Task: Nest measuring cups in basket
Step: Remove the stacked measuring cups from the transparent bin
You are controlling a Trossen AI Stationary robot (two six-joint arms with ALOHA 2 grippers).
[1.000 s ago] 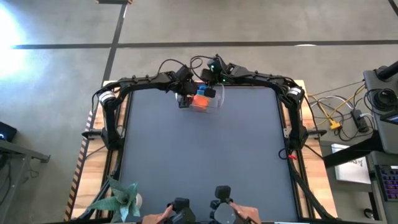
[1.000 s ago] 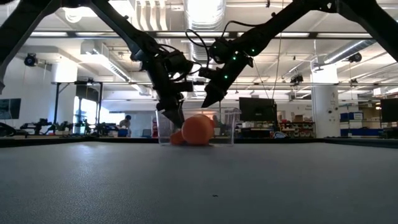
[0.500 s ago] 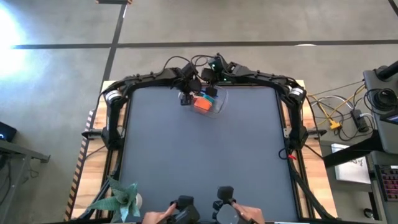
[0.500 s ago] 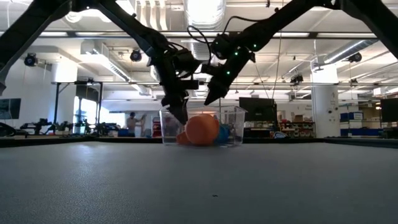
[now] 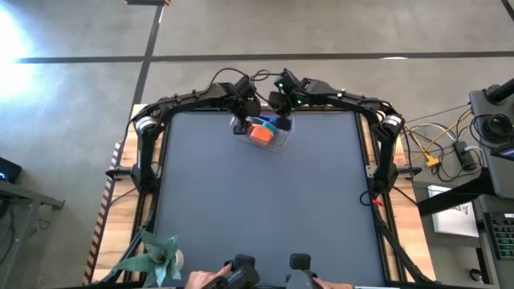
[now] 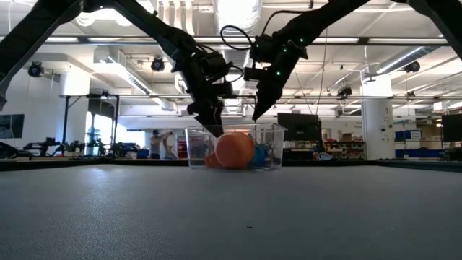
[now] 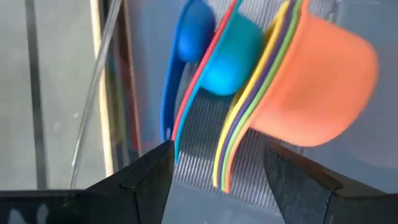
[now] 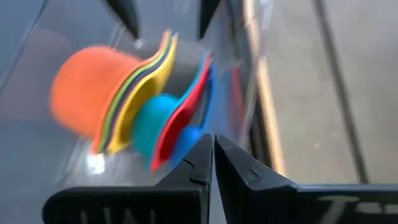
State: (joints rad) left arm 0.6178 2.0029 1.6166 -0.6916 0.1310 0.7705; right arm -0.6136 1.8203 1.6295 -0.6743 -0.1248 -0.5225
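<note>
Clear rectangular plastic basket [image 5: 275, 138] is sitting at table's far edge, centre. Nested stack of small plastic measuring cups [image 7: 261, 93] is lying on its side inside: orange bowl [image 8: 84, 96] outermost, light blue [image 7: 230, 59] and blue [image 7: 189, 34] beside it.

- Low view: I get bright ceiling lights [image 6: 237, 13] blooming overhead, arms nearly silhouetted against them.
- High view: even light, glare patch on the floor [image 5: 18, 36] at upper left, soft shadows only.
- Both wrist views: measuring cups [image 7: 273, 93] soft, smeared; my own fingers [image 7: 146, 180] fairly sharp.
</note>
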